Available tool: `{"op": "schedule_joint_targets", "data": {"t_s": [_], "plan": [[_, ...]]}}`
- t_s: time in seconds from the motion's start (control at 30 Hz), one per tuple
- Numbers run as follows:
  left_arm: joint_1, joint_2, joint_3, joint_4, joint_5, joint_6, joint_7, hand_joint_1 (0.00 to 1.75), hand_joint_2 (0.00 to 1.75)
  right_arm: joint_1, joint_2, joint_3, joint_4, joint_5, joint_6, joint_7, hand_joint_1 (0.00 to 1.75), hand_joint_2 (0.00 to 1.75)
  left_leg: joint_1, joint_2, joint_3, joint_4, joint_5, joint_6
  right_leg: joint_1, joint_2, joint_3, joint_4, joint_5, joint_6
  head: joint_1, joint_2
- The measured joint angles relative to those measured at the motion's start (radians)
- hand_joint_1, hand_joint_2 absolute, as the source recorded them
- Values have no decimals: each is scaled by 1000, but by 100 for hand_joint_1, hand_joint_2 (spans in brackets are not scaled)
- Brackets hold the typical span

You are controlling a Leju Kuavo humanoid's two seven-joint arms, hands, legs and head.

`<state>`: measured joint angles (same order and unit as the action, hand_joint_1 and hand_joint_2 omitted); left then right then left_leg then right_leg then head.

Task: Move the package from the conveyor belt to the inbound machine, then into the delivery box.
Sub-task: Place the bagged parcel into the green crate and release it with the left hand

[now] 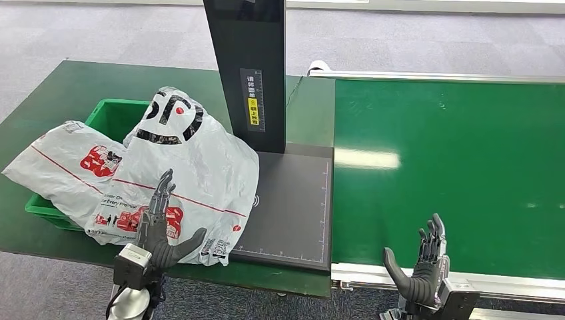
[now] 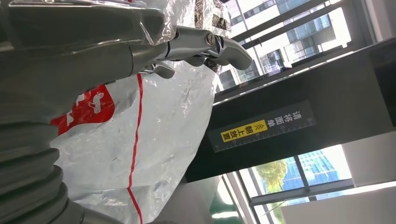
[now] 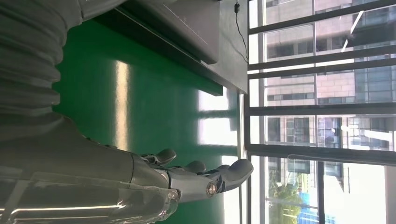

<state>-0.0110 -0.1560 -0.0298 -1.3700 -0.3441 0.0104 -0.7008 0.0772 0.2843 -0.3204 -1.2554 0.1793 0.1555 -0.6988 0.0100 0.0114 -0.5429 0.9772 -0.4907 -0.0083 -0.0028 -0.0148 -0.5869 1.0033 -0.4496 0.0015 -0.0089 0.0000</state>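
A dark green table runs across the left side of the head view, and grey carpet spreads behind it and shows again below its near edge. A thin black cable trails over the table's far end. In the right wrist view a wall of windows is bright with daylight, dark frames crossing it, pale office buildings standing outside. In the left wrist view more glass, and beyond it a leafy tree catches the sun beside a blue-glazed building.
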Motion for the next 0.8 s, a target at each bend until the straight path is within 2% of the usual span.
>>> {"op": "schedule_joint_targets", "data": {"t_s": [0.13, 0.23, 0.4, 0.5, 0.67, 0.8], "plan": [[5, -3, 0, 6, -17, 23, 0, 0, 175, -4, -3, 11, 8, -5, -5, 0, 0, 175, 0, 0, 0, 0, 0, 0, 0, 0, 0, 0, 0, 0, 0, 0], [8, -3, 0, 8, -90, 87, 1, 0, 175, -7, -6, 19, 13, -13, -11, 0, 0, 175, 0, 0, 0, 0, 0, 0, 0, 0, 0, 0, 0, 0, 0, 0], [12, 4, -3, 11, -419, 314, 74, 0, 175, -8, -10, 24, 15, -21, -15, 0, 0, 175, 0, 0, 0, 0, 0, 0, 0, 0, 0, 0, 0, 0, 0, 0], [18, 16, -11, 11, -611, 404, 143, 0, 175, -8, -14, 23, 15, -21, -12, 0, 0, 175, 0, 0, 0, 0, 0, 0, 0, 0, 0, 0, 0, 0, 0, 0], [39, 51, -31, 14, -832, 475, 238, 0, 175, -8, -17, 20, 15, -19, -4, 0, 0, 175, 0, 0, 0, 0, 0, 0, 0, 0, -1, 0, 0, 0, 0, 0], [45, 85, -57, 32, -891, 484, 264, 0, 175, -8, -19, 15, 15, -26, -4, 0, 0, 175, 0, 0, 0, 0, 0, 0, 0, 0, -1, 0, 0, 0, 0, 0]]}}
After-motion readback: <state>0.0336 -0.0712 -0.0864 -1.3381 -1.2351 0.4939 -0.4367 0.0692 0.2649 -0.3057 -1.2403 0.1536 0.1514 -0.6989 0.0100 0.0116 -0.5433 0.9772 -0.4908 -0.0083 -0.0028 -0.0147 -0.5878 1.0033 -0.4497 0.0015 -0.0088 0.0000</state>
